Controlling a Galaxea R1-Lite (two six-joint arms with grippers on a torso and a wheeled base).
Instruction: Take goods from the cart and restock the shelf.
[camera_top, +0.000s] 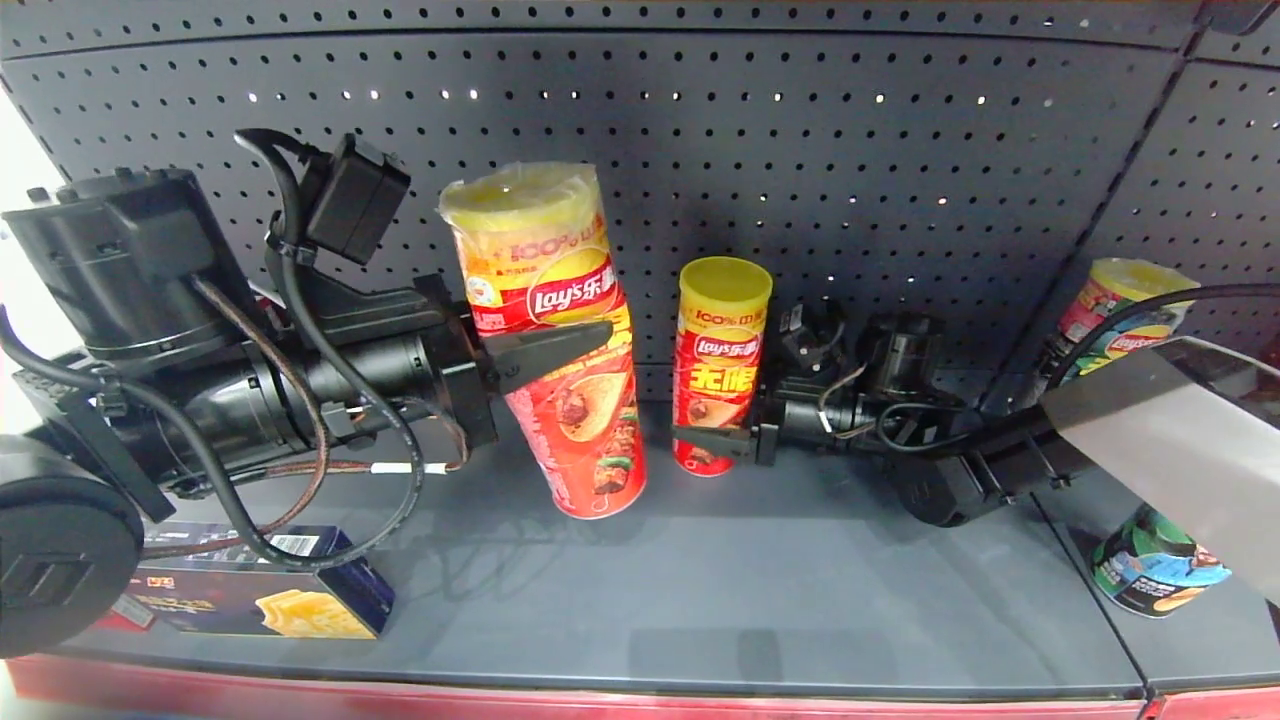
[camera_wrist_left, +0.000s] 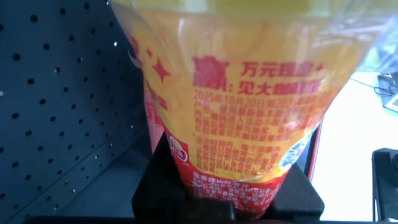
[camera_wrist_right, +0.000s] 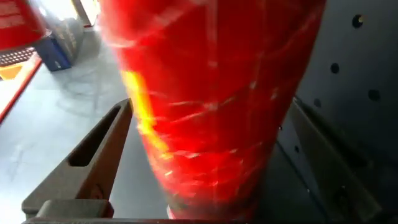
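A tall red and yellow plastic-wrapped chip can (camera_top: 560, 330) is held above the grey shelf (camera_top: 780, 590), its base down and its top tipped to the left. My left gripper (camera_top: 588, 328) is shut on its middle; in the left wrist view the can (camera_wrist_left: 249, 93) rises between the black fingers (camera_wrist_left: 155, 180). To its right a shorter chip can (camera_top: 720, 350) with a yellow lid stands upright near the pegboard. My right gripper (camera_top: 700, 432) is open around its lower part. In the right wrist view this can (camera_wrist_right: 217, 87) sits between both fingers (camera_wrist_right: 93, 162).
A dark blue box (camera_top: 260, 600) lies at the shelf's front left under my left arm. On the adjoining right section, one can (camera_top: 1125, 300) stands at the back and another (camera_top: 1150, 575) near the front. The pegboard wall (camera_top: 850, 150) closes the back.
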